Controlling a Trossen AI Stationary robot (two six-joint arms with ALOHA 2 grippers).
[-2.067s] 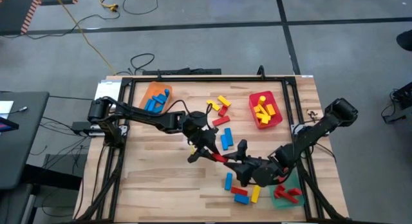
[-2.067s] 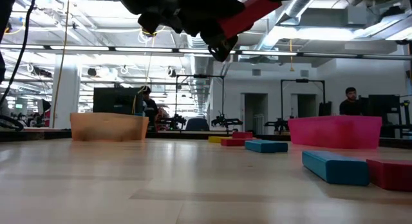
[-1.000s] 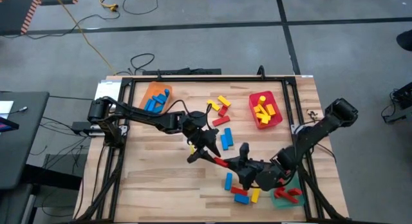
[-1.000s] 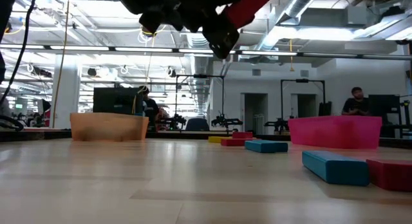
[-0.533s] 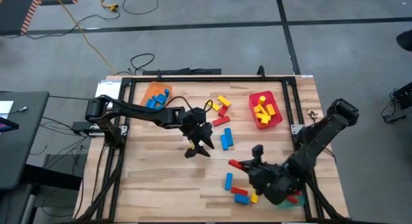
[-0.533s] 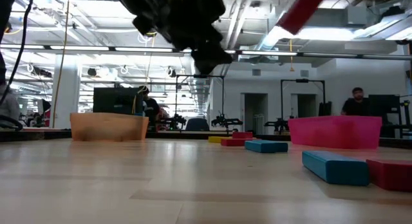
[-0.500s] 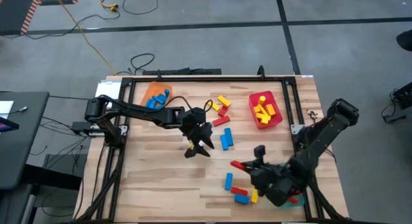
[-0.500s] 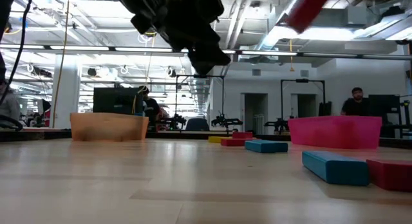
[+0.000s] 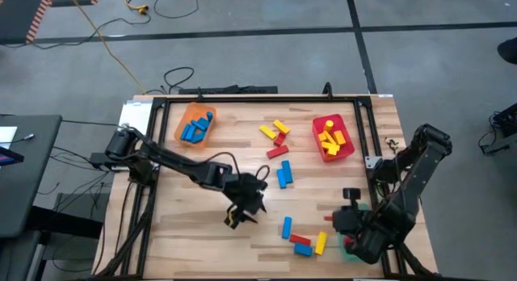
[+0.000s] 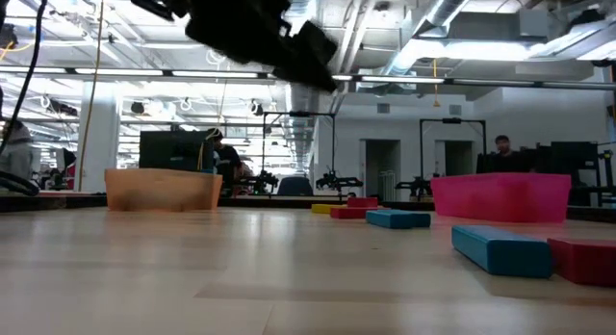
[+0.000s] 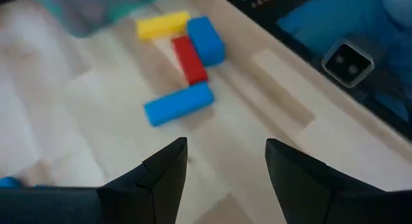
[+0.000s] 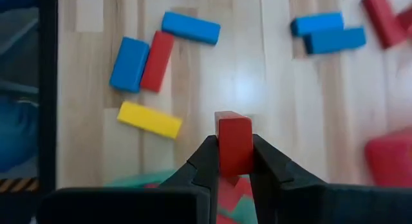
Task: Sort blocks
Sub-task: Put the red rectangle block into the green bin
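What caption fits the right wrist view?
Right claw shut on a red block above scattered blocks.

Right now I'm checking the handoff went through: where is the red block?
The red block is clamped in the right gripper, near the table's front right corner in the high view, above the green tray.

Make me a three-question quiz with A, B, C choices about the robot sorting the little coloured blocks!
1. Where do the blue blocks already sorted lie?
A. orange tray
B. red tray
C. floor

2. What colour is the small oblong block in the right gripper?
A. yellow
B. red
C. blue

3. How is the left gripper?
A. shut on a block
B. open, empty
C. hidden

Answers:
1. A: the orange tray holds blue blocks.
2. B: the right gripper pinches a red block.
3. B: the left gripper has parted fingers with nothing between.
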